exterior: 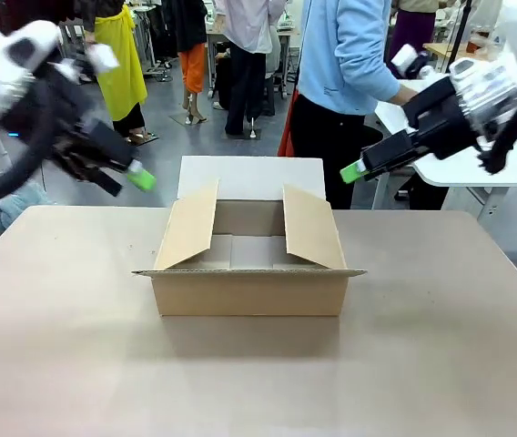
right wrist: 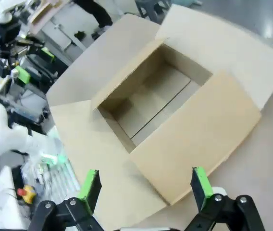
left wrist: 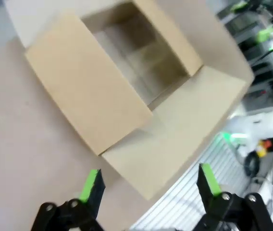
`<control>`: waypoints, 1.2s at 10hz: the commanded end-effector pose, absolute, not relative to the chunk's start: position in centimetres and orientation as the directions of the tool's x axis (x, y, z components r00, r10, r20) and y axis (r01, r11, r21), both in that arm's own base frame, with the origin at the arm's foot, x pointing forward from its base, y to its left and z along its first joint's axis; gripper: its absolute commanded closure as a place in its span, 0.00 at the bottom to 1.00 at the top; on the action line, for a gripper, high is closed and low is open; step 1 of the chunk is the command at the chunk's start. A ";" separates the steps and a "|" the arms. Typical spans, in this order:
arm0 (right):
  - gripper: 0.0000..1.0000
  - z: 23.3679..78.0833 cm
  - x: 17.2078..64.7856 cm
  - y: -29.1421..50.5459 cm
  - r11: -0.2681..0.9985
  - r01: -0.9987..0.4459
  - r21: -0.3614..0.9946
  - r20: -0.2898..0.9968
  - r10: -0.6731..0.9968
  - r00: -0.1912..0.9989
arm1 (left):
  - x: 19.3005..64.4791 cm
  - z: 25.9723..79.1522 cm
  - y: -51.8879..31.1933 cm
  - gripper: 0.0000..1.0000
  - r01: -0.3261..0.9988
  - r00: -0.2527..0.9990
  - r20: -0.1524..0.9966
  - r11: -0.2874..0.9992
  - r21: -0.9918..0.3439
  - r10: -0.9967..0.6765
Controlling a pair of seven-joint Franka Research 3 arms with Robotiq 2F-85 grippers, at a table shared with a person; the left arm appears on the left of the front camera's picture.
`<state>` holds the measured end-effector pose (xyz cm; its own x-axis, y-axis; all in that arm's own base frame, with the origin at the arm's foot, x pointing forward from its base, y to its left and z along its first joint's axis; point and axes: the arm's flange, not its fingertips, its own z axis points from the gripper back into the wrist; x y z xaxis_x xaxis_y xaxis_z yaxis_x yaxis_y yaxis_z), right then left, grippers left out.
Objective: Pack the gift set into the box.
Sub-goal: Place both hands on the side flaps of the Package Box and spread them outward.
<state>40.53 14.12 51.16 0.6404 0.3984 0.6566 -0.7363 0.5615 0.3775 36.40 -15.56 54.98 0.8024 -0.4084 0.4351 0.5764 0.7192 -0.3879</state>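
The box [exterior: 249, 293], a brown cardboard carton, stands in the middle of the table with its flaps open and nothing visible inside. The gift set is out of view. My left gripper [exterior: 138, 178] hangs in the air above the table, left of the box and apart from it. In the left wrist view my left gripper [left wrist: 150, 178] is open over the box [left wrist: 83, 86], with nothing between its fingers. My right gripper [exterior: 355, 170] hovers to the upper right of the box. In the right wrist view my right gripper [right wrist: 144, 182] is open and empty above the box [right wrist: 151, 103].
A person in a light blue top [exterior: 345, 55] stands at the far side of the table, turned toward a white table [exterior: 477, 168] at the right. The beige tabletop [exterior: 258, 382] stretches bare around the box. More people stand farther back.
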 end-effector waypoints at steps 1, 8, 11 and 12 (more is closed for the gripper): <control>0.00 52.1 39.7 12.9 0.607 -0.657 0.447 0.609 0.332 0.721 | 35.9 55.1 -11.7 0.00 0.571 0.806 0.474 0.674 -0.469 -0.353; 0.00 45.3 47.7 17.2 0.011 -0.999 -0.036 0.856 0.517 -0.025 | 42.8 52.1 -30.6 0.00 0.321 0.935 0.191 0.942 -0.100 -0.298; 0.00 42.6 48.8 14.8 0.118 -0.992 -0.050 0.896 0.444 0.008 | 45.8 49.1 -34.8 0.00 0.142 0.972 0.175 0.985 0.095 -0.157; 0.00 43.6 48.4 16.3 0.056 -0.996 -0.069 0.845 0.534 -0.029 | 47.1 48.3 -35.3 0.00 0.116 0.975 0.175 0.987 0.110 -0.135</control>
<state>49.16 14.72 42.58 -0.0066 0.4990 0.8666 -0.9947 0.0860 -0.0572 45.78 -33.07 47.76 0.9625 -0.1656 0.2149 0.1496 0.9848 0.0887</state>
